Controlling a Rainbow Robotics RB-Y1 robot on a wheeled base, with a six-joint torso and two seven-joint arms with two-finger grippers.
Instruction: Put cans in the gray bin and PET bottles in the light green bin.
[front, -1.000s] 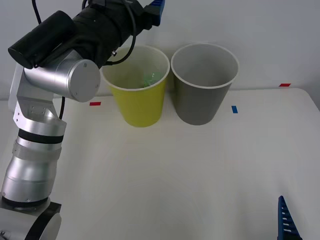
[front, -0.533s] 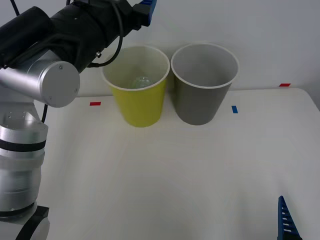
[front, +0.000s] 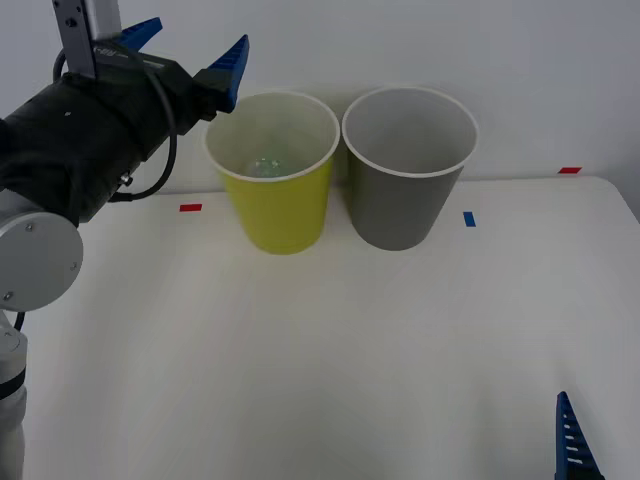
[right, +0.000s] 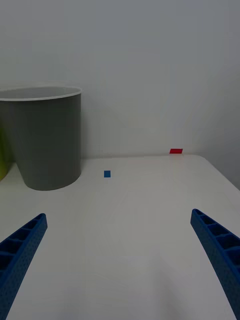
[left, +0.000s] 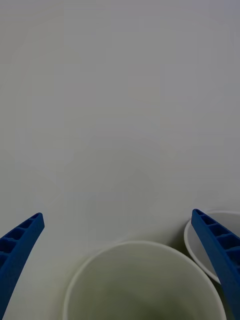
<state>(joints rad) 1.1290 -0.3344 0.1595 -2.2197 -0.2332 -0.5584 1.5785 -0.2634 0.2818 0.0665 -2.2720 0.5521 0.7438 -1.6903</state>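
Table (front: 330, 360): white, takes up most of my front view, wall behind it. Both bins stand near its far edge, near the middle.

Left arm: I see it raised at the far left, black wrist section and silver joint above the table's far-left area. Left gripper (front: 190, 48) hangs in the air just left of the green bin's rim and above it, blue ribbed fingers (front: 228, 66) spread wide, nothing between them. In the left wrist view the two fingertips sit at the two bottom corners with the green bin's white mouth (left: 142, 280) between them and a part of the gray bin's rim (left: 200, 240) beside one finger.

Green bin (front: 275, 200): upright, yellow-green wall, white rim. It stands just beside the gray bin, rims nearly touching; I cannot tell whether they make contact.

Gray bin (front: 405, 195): upright, white rim, pale inside. From the front I see no contents on the inner wall that shows.

Right gripper (right: 120, 260): low, near the table's near-right corner; one blue fingertip shows at the front view's bottom edge. In the right wrist view its fingers are wide apart and hold nothing, with the gray bin well ahead of them.

Bottle (front: 265, 165): lies down inside the green bin, a pale greenish shape; label and cap too faint to make out.

Tape marks: a red one (front: 190, 208) left of the green bin, a blue one (front: 469, 218) right of the gray bin, a red one (front: 569, 170) at the far edge toward the right.
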